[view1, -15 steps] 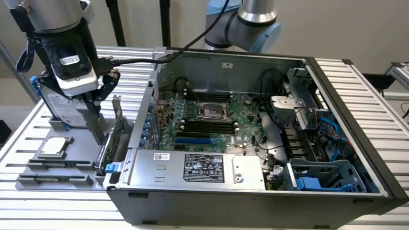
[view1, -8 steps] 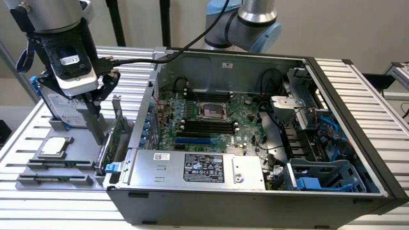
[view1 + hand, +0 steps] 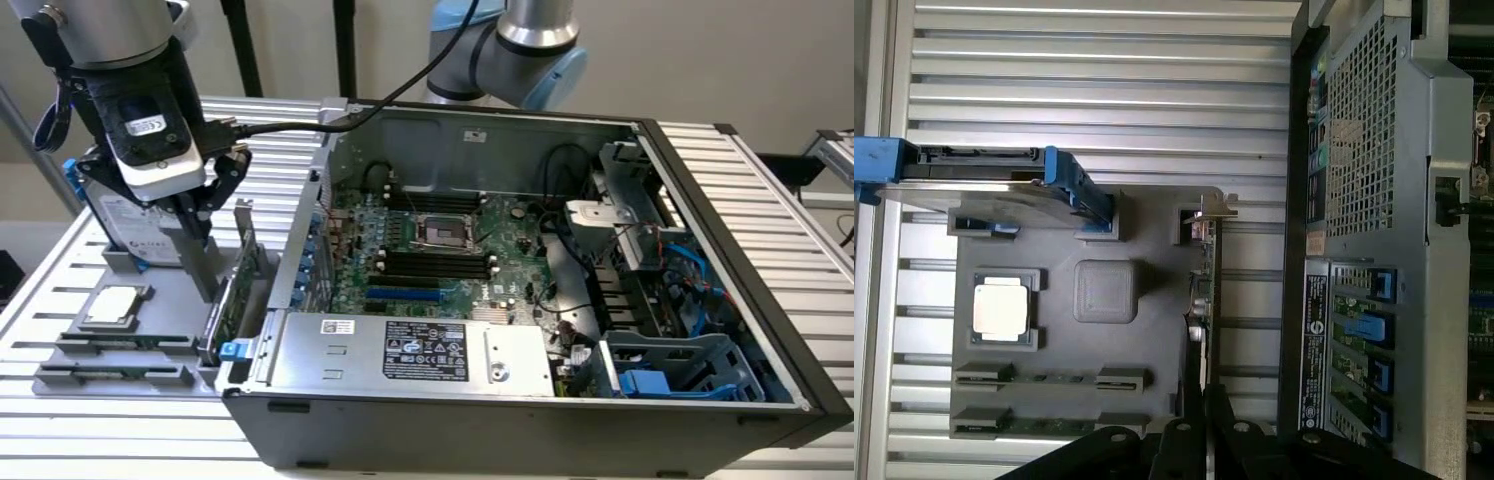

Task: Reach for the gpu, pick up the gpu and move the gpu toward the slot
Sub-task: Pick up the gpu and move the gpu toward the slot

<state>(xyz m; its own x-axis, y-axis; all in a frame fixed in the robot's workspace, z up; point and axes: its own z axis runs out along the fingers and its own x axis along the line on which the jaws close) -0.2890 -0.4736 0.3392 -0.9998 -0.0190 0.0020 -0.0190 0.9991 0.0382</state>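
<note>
Pincer (image 3: pixel 203 290) low by the upright gpu (image 3: pixel 242 272) in the grey tray (image 3: pixel 198 376); open computer case (image 3: pixel 534 432) just beside

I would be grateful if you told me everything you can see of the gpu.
The gpu is a thin green circuit-board card with a silver metal bracket at one end. It stands upright on edge in a slot of the grey holder tray, beside the open computer case. The tool hangs over its other end; whether they touch is unclear.

plain beige wall (image 3: pixel 694 50) behind a ribbed aluminium table (image 3: pixel 120 430).
</note>
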